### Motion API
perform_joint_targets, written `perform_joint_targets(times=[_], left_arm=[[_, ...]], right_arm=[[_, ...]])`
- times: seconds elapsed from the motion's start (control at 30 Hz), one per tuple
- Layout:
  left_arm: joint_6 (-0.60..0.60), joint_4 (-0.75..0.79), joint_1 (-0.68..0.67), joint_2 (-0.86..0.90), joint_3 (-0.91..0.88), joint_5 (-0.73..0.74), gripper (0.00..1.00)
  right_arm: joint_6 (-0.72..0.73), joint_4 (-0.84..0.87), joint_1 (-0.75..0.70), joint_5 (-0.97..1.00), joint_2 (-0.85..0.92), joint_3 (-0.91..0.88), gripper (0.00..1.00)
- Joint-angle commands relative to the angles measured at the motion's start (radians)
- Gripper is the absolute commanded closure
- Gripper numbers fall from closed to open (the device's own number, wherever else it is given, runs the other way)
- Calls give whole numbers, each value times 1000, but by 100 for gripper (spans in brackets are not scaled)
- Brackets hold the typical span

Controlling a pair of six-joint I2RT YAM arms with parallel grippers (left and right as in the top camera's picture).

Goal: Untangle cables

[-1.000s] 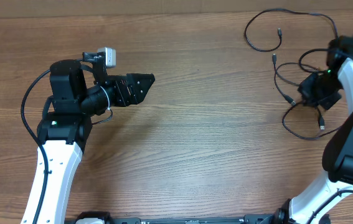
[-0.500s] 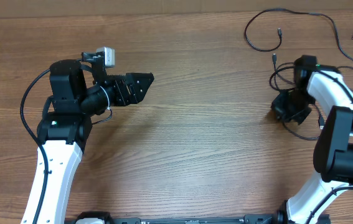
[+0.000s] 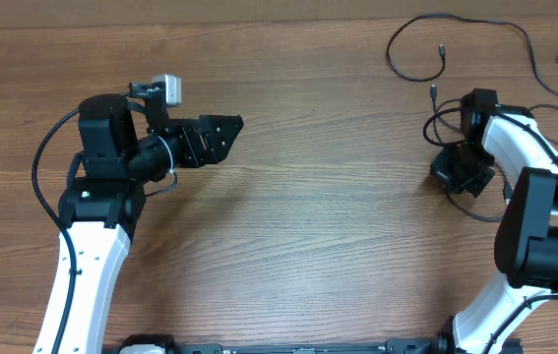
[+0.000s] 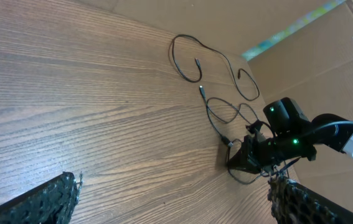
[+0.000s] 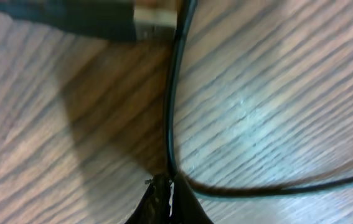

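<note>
Pinching a black cable (image 5: 170,112) in the closed right hand (image 3: 462,173) by the table's (image 3: 338,236) right edge, apparently to lay it down.

My right end effector (image 3: 459,173): jaws hidden under my wrist from overhead; gap untellable.
My fingers (image 5: 167,202): only a dark, blurred tip at the bottom edge.
Plug (image 5: 154,14): cut by the top edge.
Cables (image 5: 169,112): strands run off-frame.

left gripper (image 3: 227,136) hovers toward the left edge, jaws wide apart. right gripper (image 3: 458,174) sits low near the right edge, pinched closed.
</note>
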Motion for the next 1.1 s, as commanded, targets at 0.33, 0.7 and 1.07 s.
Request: perform_joint_targets(times=[0.33, 0.7, 1.07], left_arm=[[19, 1, 0, 5, 18, -4, 0], [19, 1, 0, 5, 18, -4, 0], [19, 1, 0, 5, 18, -4, 0]], right_arm=[[-72, 66, -3, -45, 3, -10, 96], [-162, 76, -4, -111, 5, -49, 94], [-22, 66, -4, 157, 5, -53, 96]])
